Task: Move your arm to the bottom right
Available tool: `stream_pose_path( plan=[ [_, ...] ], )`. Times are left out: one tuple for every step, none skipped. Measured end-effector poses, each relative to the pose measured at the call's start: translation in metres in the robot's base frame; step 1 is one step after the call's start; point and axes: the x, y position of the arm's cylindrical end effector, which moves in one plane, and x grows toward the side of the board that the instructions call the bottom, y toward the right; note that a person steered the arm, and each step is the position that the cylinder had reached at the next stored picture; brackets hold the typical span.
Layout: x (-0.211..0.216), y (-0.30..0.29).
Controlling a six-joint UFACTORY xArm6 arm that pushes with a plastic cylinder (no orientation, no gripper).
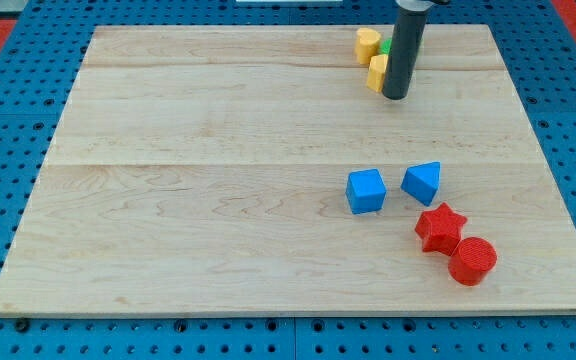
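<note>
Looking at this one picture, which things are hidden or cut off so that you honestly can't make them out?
- Green block: camera view, only a sliver shows behind my rod, so its shape cannot be told.
- Two yellow blocks: shapes unclear; the lower one is partly covered by my rod.
- My rod's upper part and the arm: cut off by the view's top edge.
- My tip: visible, beside the lower yellow block; contact cannot be told.

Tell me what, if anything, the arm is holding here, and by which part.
Nothing is held; the arm ends in a bare rod. My tip rests on the board beside a yellow block, near the view's top.
</note>
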Motion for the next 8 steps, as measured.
stream_pose_path(
  plan=[
    [0.000,0.006],
    [0.000,0.017],
    [0.000,0.033],
    [0.000,0.053],
    [0.003,0.066],
    [0.019,0.073],
    [0.038,0.089],
    [0.047,0.105]
  ],
)
